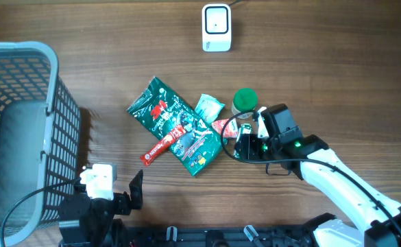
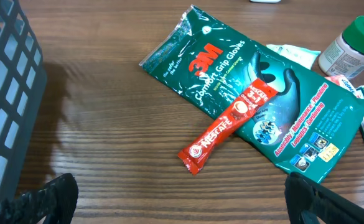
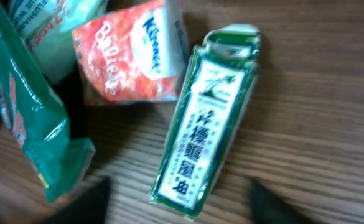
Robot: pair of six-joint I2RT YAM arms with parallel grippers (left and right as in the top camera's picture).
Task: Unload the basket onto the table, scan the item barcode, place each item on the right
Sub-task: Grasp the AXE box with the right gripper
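So the green box point(image 3: 210, 124) is lying flat on the table point(image 1: 337, 68), printed face up, at the right edge of the pile in the middle. In the right wrist view its long axis runs from lower left to upper right, a bit off straight up-and-down, and the end with the torn-open flap is the one pointing away from the camera. I can't make out a barcode on the face that's showing, just Chinese characters down a white panel.

The right tool point(image 3: 178, 202) hangs right over it with its fingers apart, one dark blurry tip on each side of the box's near end, not gripping it. That arm comes in from the near right corner and reaches diagonally toward the pile.

Touching the box's left side is an orange Kleenex pack point(image 3: 129, 56). Further left is the big green 3M glove bag point(image 1: 179, 123) with a red Nescafe stick point(image 2: 228, 124) lying across it. A green-capped bottle point(image 1: 244, 100) stands just beyond the box.

The white scanner point(image 1: 216, 27) sits at the far edge, well apart from the pile.

The left tool point(image 2: 182, 205) is at the near edge, fingers wide apart and holding nothing, next to the blue basket point(image 1: 22, 62) on the left.
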